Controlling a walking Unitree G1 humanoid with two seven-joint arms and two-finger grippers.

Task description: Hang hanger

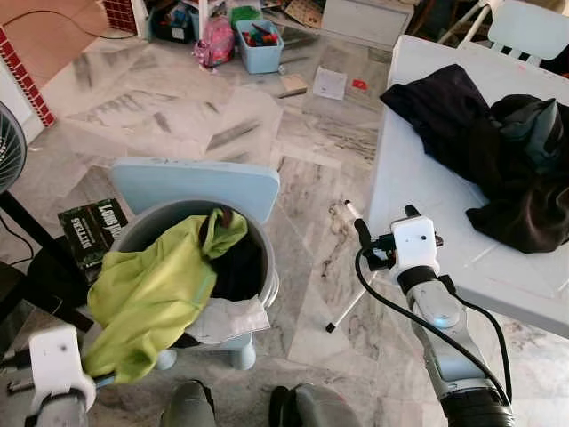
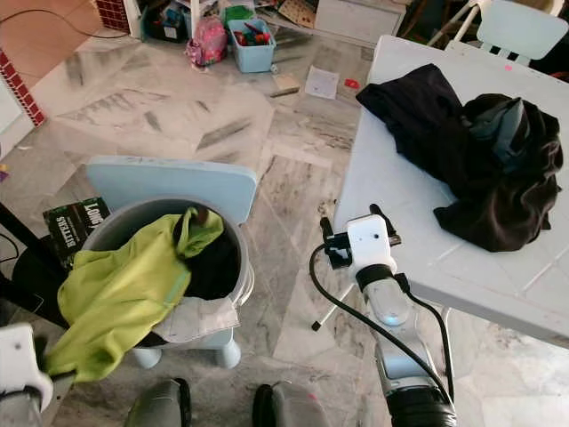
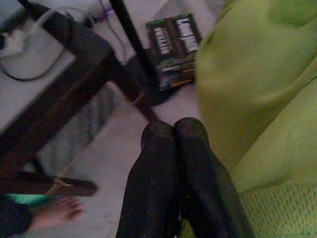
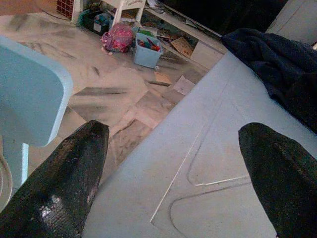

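Note:
A lime green garment (image 1: pixel 156 289) spills out of a grey bucket (image 1: pixel 267 276) that stands on a light blue chair (image 1: pixel 196 187). My left gripper (image 3: pixel 173 134) is low at the garment's near-left end, fingers shut side by side, with the green cloth (image 3: pixel 257 99) lying against them; whether cloth is pinched I cannot tell. My right gripper (image 1: pixel 387 222) is open at the near-left edge of the white table (image 1: pixel 427 178), nothing between its fingers (image 4: pixel 74 168). A heap of dark clothes (image 1: pixel 498 151) lies on the table. No hanger can be made out.
A black-and-green box (image 1: pixel 89 233) lies on the floor left of the chair, beside a dark stand (image 3: pixel 124 44) and a fan (image 1: pixel 9 147). A thin white table leg (image 1: pixel 347 311) slants to the floor. A person's bare foot (image 3: pixel 54 210) is close. Toys and a blue bin (image 1: pixel 260 44) sit far back.

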